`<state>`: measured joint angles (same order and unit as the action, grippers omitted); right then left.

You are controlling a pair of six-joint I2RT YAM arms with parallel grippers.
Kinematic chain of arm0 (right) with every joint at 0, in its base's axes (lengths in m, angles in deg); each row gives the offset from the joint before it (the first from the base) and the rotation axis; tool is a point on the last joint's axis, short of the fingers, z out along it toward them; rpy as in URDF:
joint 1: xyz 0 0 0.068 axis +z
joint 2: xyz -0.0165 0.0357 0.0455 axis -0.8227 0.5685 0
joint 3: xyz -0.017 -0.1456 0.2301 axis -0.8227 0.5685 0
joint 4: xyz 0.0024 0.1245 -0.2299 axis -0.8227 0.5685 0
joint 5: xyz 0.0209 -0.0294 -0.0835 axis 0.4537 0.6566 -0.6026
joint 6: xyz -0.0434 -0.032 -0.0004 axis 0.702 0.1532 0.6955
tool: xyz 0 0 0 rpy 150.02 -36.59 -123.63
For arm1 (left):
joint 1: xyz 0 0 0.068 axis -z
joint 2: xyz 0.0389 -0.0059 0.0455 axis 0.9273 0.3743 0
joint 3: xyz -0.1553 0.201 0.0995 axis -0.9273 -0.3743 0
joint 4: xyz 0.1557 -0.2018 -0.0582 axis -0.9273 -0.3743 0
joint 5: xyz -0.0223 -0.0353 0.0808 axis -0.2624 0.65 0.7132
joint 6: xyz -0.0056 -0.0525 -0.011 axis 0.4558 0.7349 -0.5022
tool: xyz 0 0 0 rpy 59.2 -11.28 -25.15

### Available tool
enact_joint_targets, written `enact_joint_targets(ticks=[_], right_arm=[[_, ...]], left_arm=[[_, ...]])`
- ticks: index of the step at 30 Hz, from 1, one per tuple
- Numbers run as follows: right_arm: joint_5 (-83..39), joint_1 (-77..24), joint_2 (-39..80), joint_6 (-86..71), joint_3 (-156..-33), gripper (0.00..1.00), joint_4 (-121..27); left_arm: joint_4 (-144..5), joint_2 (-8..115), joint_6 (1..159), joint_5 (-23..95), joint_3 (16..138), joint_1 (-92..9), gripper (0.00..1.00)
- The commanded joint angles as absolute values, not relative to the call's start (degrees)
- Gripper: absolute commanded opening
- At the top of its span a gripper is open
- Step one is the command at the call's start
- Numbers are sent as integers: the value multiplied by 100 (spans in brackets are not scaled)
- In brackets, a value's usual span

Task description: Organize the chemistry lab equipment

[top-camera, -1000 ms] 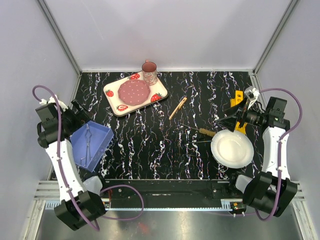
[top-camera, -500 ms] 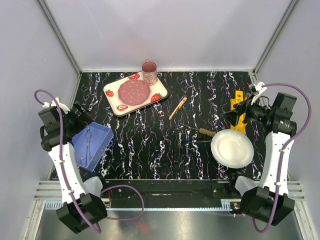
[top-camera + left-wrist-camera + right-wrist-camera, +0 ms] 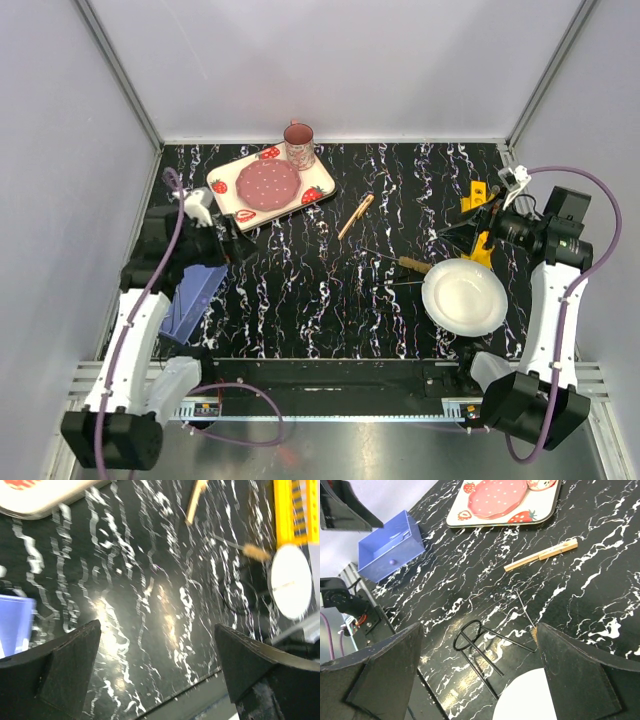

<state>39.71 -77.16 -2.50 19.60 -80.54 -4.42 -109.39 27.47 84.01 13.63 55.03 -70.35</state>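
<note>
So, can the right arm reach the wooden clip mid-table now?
Probably yes. The right hand is open and faces the wooden clip, which lies alone on the table. The flat black wire tong and the white plate lie nearer, below the hand.

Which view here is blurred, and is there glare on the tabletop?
Left wrist view: smeared by blur, with bright glare patches on the black marbled table. Right wrist view: sharp, the wooden clip and wire tong crisp. Top external view: sharp, evenly lit.
</note>
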Motion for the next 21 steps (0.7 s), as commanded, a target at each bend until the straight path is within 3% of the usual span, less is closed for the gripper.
enact_joint_targets(ticks=[1,8,13,21], right_arm=[[4270,-7654,-211,1814,-7965,100,-494],[3936,-7549,-290,1787,-7526,100,-654],[3831,-7548,-474,1726,-7104,100,-1020],[3875,-7540,-835,1699,-6498,100,-1330]], left_arm=[[-10379,2884,8892,1971,5235,-5813,99],[-9790,4050,9930,3210,5453,-3666,99],[-9490,5264,10633,3913,6260,-2198,97],[-9622,6856,11345,4407,7282,-1239,79]])
